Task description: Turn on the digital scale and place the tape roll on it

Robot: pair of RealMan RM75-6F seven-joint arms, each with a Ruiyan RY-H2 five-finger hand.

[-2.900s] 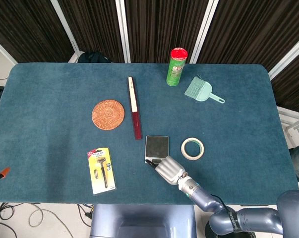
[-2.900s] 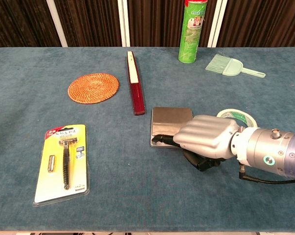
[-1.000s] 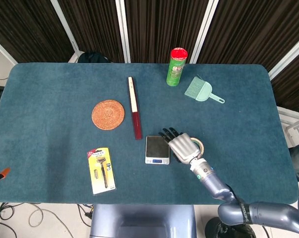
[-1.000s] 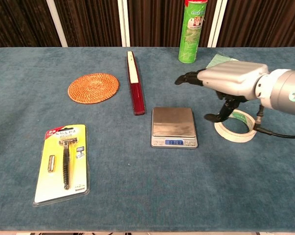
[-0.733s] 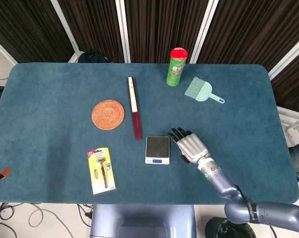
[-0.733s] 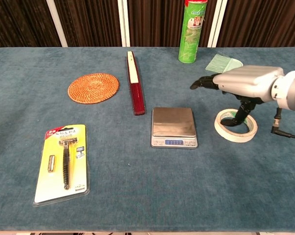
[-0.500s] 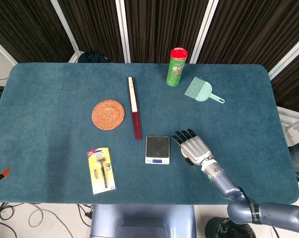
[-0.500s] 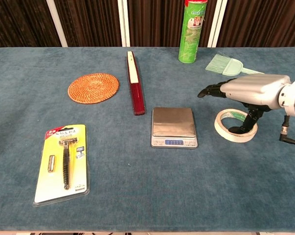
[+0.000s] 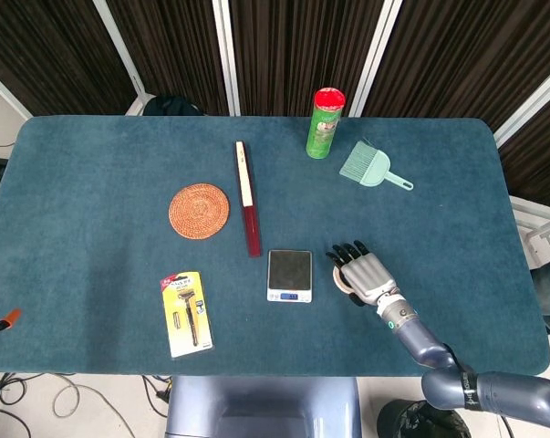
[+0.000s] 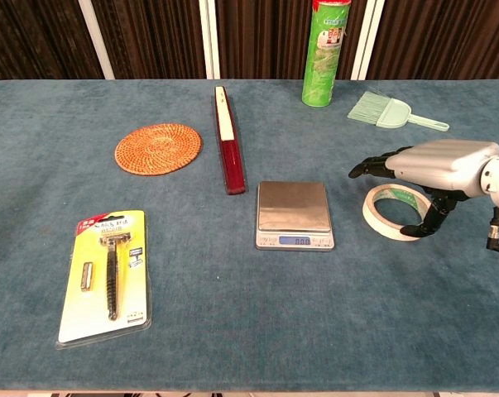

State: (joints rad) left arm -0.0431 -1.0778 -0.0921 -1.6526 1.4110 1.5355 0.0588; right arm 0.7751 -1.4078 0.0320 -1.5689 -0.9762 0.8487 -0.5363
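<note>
The small silver digital scale [image 9: 289, 274] [image 10: 293, 211] lies near the table's front middle, its blue display [image 10: 295, 241] lit. Just to its right the white tape roll [image 10: 373, 212] lies flat on the cloth. My right hand [image 9: 364, 272] [image 10: 435, 165] hovers over the roll, fingers spread and pointing left toward the scale, thumb hanging down at the roll's right rim. It holds nothing. In the head view the hand covers most of the roll. My left hand shows only at the left edge of the head view.
A green can [image 9: 324, 123] [image 10: 325, 54] and a mint hand brush [image 9: 370, 166] [image 10: 390, 112] stand at the back right. A long red-and-white case [image 9: 248, 196], a woven coaster [image 9: 199, 211] and a yellow razor pack [image 9: 186, 313] lie left of the scale.
My right hand left the scale's front edge, rose and swung right, and has settled over the tape roll. The scale's display has lit up.
</note>
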